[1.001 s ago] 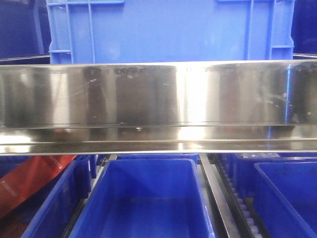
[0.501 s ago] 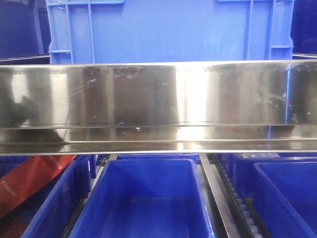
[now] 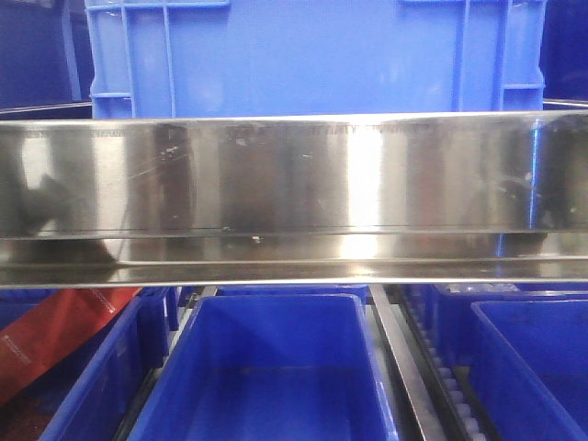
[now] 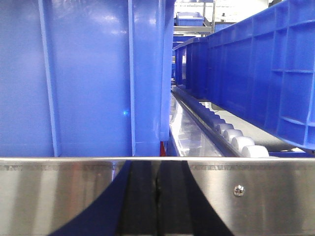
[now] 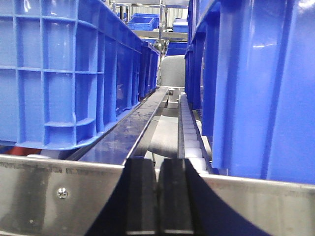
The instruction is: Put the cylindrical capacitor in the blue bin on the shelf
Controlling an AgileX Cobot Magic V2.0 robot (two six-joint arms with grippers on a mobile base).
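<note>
The cylindrical capacitor is out of view in every frame. The shelf's shiny steel front rail point(image 3: 294, 175) spans the front view, with a large blue bin point(image 3: 312, 55) above it and an open blue bin point(image 3: 266, 367) below; neither gripper shows there. In the left wrist view my left gripper point(image 4: 156, 196) is shut with nothing between its black fingers, close in front of the rail point(image 4: 256, 196) and facing a blue bin wall point(image 4: 83, 73). My right gripper point(image 5: 157, 196) is also shut and empty, in front of the rail point(image 5: 49, 196), aimed at the gap between two bins.
A roller track point(image 4: 231, 137) runs between bins on the left arm's right side. Another roller track point(image 5: 189, 132) lies between a blue bin point(image 5: 59, 73) and a blue bin point(image 5: 266, 88). A red flat object point(image 3: 55, 340) lies at the lower left.
Only the reflections on the steel rail have shifted a little, with a dark patch spreading at its left end. The bins have not moved.
</note>
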